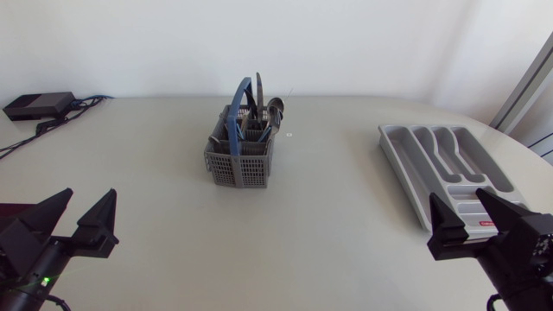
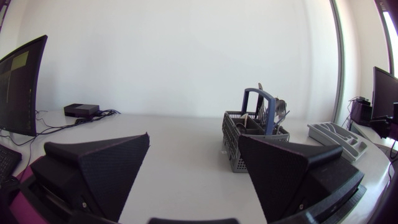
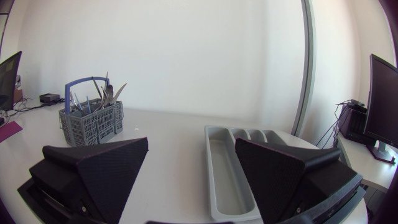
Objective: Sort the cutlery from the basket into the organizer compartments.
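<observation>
Two tools show in the head view, both spread wide and gripping nothing. The left tool (image 1: 91, 195) is over the near left corner of the surface (image 1: 337, 225). The right tool (image 1: 455, 197) is over the near right corner, at the near end of the grey organizer (image 1: 449, 160), which lies along the right edge. The grey basket (image 1: 240, 157) stands toward the far edge, about midway along it, with its blue handle (image 1: 244, 97) raised and cutlery (image 1: 273, 111) standing inside.

In the left wrist view, the left tool (image 2: 194, 137) is released, with the basket (image 2: 247, 127) ahead of it and the organizer (image 2: 336, 134) beyond.

In the right wrist view, the right tool (image 3: 191, 140) is released. The organizer (image 3: 225, 171) lies just ahead between its fingers. The basket (image 3: 90, 124) stands well apart, with cutlery (image 3: 107, 93) sticking up from it.
</observation>
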{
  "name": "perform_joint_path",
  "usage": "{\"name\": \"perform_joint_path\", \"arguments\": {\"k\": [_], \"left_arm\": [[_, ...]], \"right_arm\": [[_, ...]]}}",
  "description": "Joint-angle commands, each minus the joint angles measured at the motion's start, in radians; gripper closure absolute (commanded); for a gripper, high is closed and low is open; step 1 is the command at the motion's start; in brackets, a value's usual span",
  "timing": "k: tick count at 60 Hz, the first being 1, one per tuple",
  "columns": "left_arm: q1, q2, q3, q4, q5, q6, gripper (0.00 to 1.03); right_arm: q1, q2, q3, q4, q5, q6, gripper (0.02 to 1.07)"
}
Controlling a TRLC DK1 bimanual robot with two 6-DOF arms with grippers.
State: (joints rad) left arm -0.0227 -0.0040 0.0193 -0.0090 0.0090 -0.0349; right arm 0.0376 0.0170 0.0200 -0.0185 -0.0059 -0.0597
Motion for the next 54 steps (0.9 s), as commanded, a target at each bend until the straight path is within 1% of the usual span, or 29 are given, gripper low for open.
{"name": "perform_joint_path", "arguments": {"k": [1, 19, 25, 32, 40, 49, 54], "left_arm": [[-0.003, -0.008, -0.018, 0.000, -0.007, -0.028, 0.05], [0.000, -0.010, -0.018, 0.001, -0.007, -0.028, 0.05], [0.003, -0.010, 0.002, 0.006, -0.009, -0.020, 0.05], [0.044, 0.002, 0.061, 0.004, -0.009, -0.019, 0.05], [0.052, 0.131, 0.134, 0.026, -0.009, -0.019, 0.05], [0.043, 0.292, 0.231, 0.050, -0.007, -0.031, 0.05], [0.010, 0.375, 0.275, 0.072, -0.009, -0.049, 0.06]], "right_arm": [[-0.005, -0.009, -0.020, 0.005, 0.000, 0.003, 0.06], [-0.005, -0.023, -0.020, 0.008, 0.001, 0.004, 0.06], [0.019, -0.023, -0.020, 0.015, 0.011, 0.006, 0.06], [0.024, -0.022, 0.001, 0.023, 0.023, 0.004, 0.06], [0.028, 0.008, 0.044, 0.019, 0.023, 0.004, 0.06], [0.053, 0.107, 0.101, 0.038, 0.024, 0.008, 0.06], [0.077, 0.173, 0.130, 0.052, 0.032, 0.008, 0.06]]}}
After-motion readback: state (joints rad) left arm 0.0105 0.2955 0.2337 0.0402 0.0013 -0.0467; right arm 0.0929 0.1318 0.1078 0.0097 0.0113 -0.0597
